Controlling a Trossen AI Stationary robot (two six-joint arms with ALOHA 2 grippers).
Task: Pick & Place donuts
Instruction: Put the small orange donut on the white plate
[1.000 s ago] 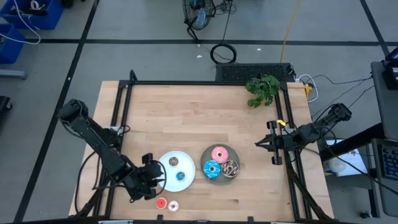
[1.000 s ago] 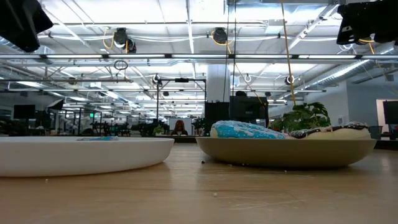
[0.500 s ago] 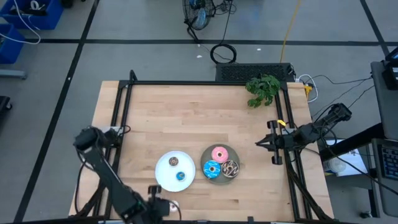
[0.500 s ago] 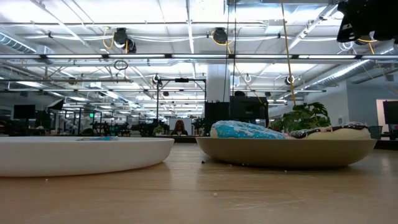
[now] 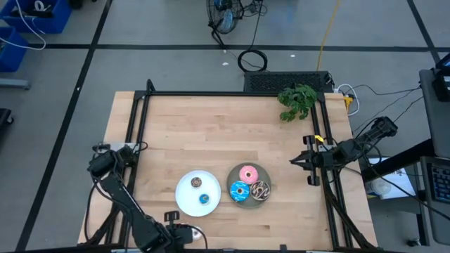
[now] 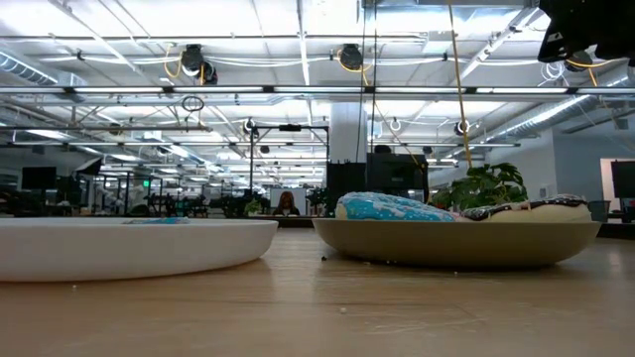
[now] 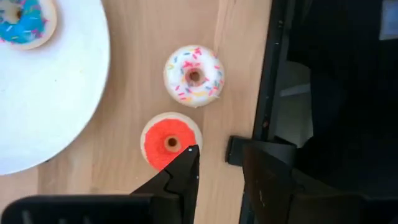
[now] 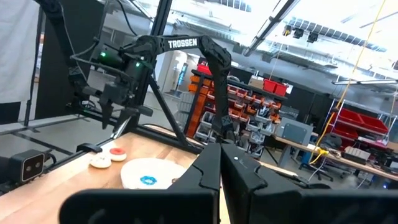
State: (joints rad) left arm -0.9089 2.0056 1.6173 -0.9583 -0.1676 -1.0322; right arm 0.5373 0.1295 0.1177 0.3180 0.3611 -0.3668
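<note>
L arm has swung off the white plate's edge and pulled back to the near table edge; left gripper point(image 7: 214, 177) now hovers over the two tiny rings left on bare wood. Jaws part-open, nothing between them, one fingertip point(image 7: 186, 163) just above the tiny red-iced ring donut point(image 7: 169, 141). Tiny white sprinkled ring donut point(image 7: 194, 76) lies just beside it, apart. Reading: lining up for the red one; no grasp yet.

Placed so far: tiny blue sprinkled ring point(image 5: 204, 199) and tiny brown ring point(image 5: 196, 183) on the round white plate point(image 5: 184, 197). Pink iced ring point(image 5: 247, 174), larger blue sprinkled ring point(image 5: 240, 190), dark brown drizzled ring point(image 5: 261, 190) sit together on the round grey plate point(image 5: 245, 203). Est. five of seven done, two to go.

R arm parked at the right table rail, unchanged; right gripper point(image 8: 222, 163) jaws closed, empty.

Surface: pale wood-plank tabletop point(image 5: 211, 133) in a black frame, small green plant point(image 5: 297, 100) at far right corner. Room: grey floor, cables, blue bins far left. Low view shows an open lab hall w/ ceiling lights and a person seated far back.
</note>
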